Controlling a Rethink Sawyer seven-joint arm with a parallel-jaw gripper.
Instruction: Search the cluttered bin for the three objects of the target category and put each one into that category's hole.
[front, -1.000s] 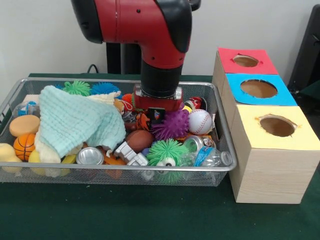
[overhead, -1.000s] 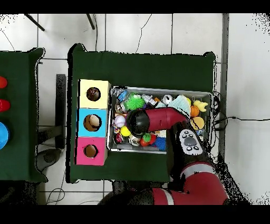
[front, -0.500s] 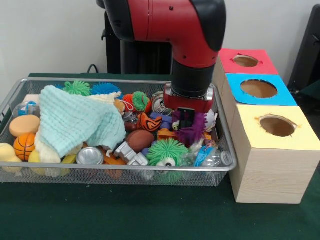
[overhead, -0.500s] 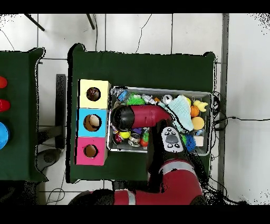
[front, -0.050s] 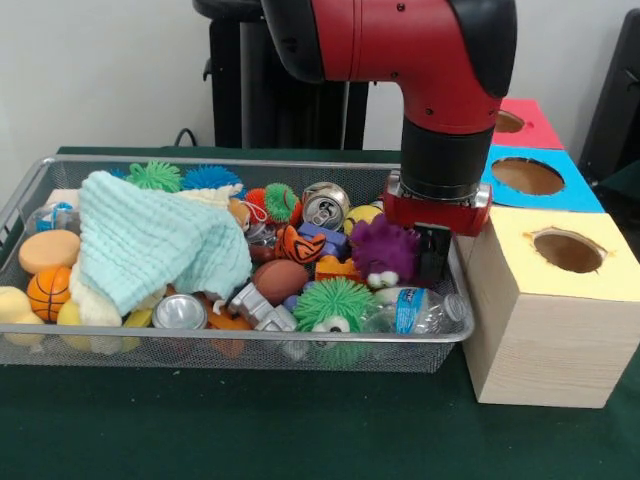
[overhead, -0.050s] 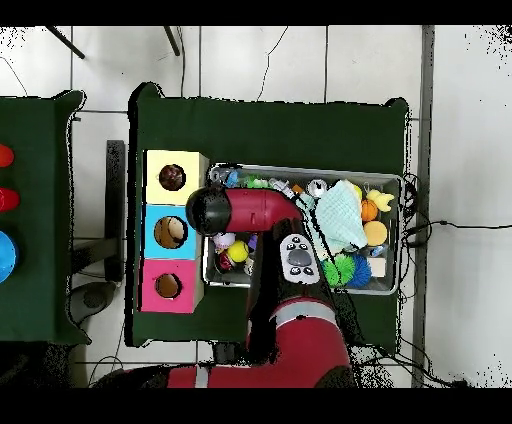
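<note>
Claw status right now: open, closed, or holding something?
Claw: cannot be told; it hangs at the bin's end beside the yellow box, next to the purple spiky toy.

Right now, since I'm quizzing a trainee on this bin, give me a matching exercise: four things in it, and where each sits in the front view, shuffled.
Things:
1. cloth
2. purple spiky toy
3. mini basketball
4. plastic bottle

Places:
A. front right corner, lying down
B. far left end
C. draped over the pile, left of middle
D. right end, behind the bottle

Pairs: 1-C, 2-D, 3-B, 4-A
</note>
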